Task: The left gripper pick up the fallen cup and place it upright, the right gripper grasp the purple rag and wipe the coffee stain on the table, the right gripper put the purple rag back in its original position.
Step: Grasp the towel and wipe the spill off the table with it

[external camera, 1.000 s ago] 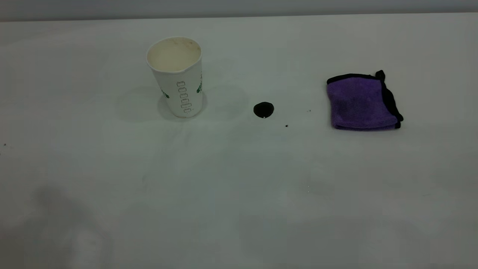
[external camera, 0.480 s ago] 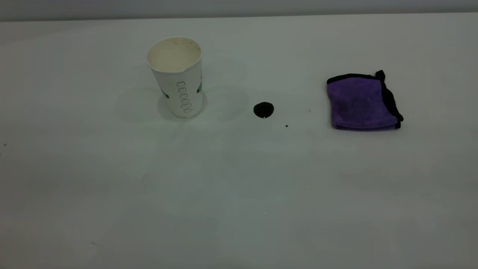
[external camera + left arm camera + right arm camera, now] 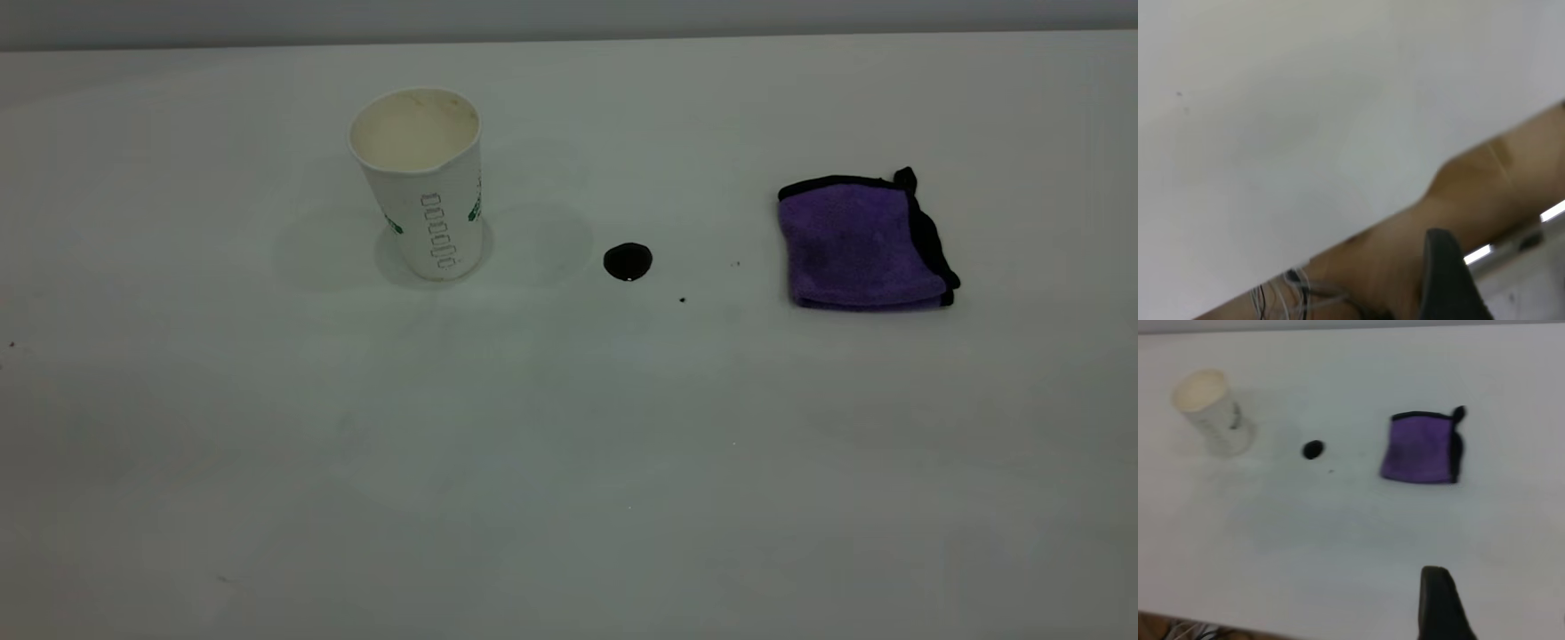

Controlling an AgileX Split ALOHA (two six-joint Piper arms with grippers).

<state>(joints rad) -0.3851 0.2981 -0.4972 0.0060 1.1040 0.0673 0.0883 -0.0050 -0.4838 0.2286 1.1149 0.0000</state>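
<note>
A white paper cup [image 3: 418,182] with green print stands upright at the table's back left. A small round dark coffee stain [image 3: 628,261] lies to its right. The folded purple rag [image 3: 862,244] with black trim lies flat further right. Neither gripper shows in the exterior view. The right wrist view shows the cup [image 3: 1211,413], the stain [image 3: 1313,449] and the rag [image 3: 1421,448] from far off, with a dark part of my right gripper [image 3: 1439,603] well short of the rag. In the left wrist view a dark part of my left gripper [image 3: 1448,280] hangs beyond the table's edge.
The white table [image 3: 569,444] has a few tiny dark specks [image 3: 682,300] near the stain. The left wrist view shows the table's edge [image 3: 1405,207], with a brown surface and loose wires [image 3: 1281,293] beyond it.
A dim shadow at the table's front left has faded away. The cup, the stain and the rag have not moved.
</note>
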